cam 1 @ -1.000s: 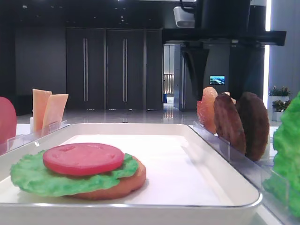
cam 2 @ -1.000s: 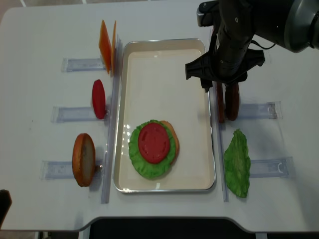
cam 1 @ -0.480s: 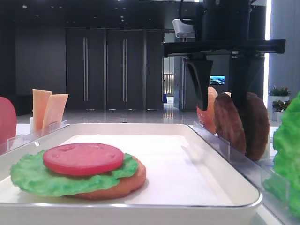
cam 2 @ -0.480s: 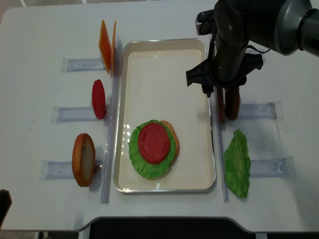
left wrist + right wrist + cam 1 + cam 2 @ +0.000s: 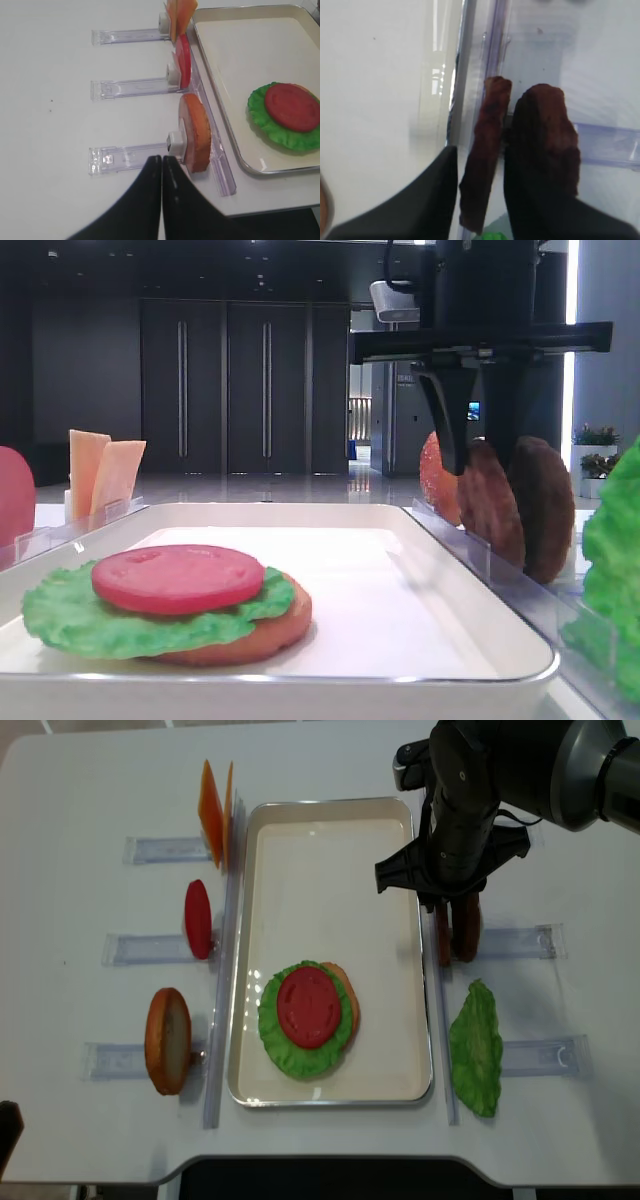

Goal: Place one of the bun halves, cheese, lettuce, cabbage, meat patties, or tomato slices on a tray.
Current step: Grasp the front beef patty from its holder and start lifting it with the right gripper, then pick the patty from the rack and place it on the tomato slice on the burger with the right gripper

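Note:
Two dark brown meat patties stand on edge in a clear rack right of the white tray (image 5: pixel 330 805). My right gripper (image 5: pixel 443 908) reaches down over them. Its fingers are closing on both faces of the patty nearer the tray (image 5: pixel 485 150), and the other patty (image 5: pixel 547 125) stands just outside the right finger. On the tray lies a bun half (image 5: pixel 347 992) with lettuce (image 5: pixel 285 1055) and a tomato slice (image 5: pixel 308 1007) on top. My left gripper (image 5: pixel 161 161) is shut and holds nothing. It hovers over the table beside the bun half (image 5: pixel 195 132) in its rack.
Cheese slabs (image 5: pixel 212 810), a tomato slice (image 5: pixel 197 918) and a bun half (image 5: pixel 167 1040) stand in clear racks left of the tray. A second lettuce leaf (image 5: pixel 475 1050) lies in the right front rack. The tray's far half holds nothing.
My right gripper came down over the patties, and its jaws narrowed from about half open around the patty nearer the tray. The left gripper has not moved.

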`<action>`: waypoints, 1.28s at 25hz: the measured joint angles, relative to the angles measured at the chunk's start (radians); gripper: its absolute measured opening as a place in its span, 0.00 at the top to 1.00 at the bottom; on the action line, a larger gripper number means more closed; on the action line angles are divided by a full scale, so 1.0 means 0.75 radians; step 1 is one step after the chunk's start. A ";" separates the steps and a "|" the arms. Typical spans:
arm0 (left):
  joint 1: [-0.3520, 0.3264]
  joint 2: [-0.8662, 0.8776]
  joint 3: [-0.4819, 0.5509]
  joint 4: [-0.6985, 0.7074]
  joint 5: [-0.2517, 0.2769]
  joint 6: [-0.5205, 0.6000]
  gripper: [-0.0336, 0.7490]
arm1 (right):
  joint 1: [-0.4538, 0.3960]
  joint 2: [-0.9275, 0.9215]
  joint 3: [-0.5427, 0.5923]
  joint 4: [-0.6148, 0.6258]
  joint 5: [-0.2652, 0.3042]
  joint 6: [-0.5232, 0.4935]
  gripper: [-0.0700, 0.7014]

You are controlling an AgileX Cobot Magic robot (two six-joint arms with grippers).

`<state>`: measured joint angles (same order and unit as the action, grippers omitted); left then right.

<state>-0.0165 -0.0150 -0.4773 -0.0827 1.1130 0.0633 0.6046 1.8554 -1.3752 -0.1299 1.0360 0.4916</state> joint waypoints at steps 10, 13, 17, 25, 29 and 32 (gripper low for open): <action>0.000 0.000 0.000 0.000 0.000 0.000 0.96 | 0.000 0.000 0.000 -0.027 0.031 0.000 0.76; 0.000 0.000 0.000 0.000 0.000 0.000 0.96 | 0.000 0.000 0.000 -0.032 0.032 0.000 0.76; 0.000 0.000 0.000 0.000 0.000 0.000 0.96 | 0.000 0.000 0.000 -0.033 0.045 0.000 0.76; 0.000 0.000 0.000 0.000 0.000 0.000 0.96 | 0.000 -0.046 0.000 -0.012 0.121 -0.001 0.76; 0.000 0.000 0.000 0.000 0.000 0.000 0.96 | 0.000 -0.113 -0.002 0.004 0.143 -0.001 0.76; 0.000 0.000 0.000 0.000 0.000 0.000 0.96 | 0.000 -0.147 -0.028 0.028 0.188 -0.001 0.76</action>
<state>-0.0165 -0.0150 -0.4773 -0.0827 1.1130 0.0633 0.6046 1.7448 -1.3962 -0.1089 1.1769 0.4909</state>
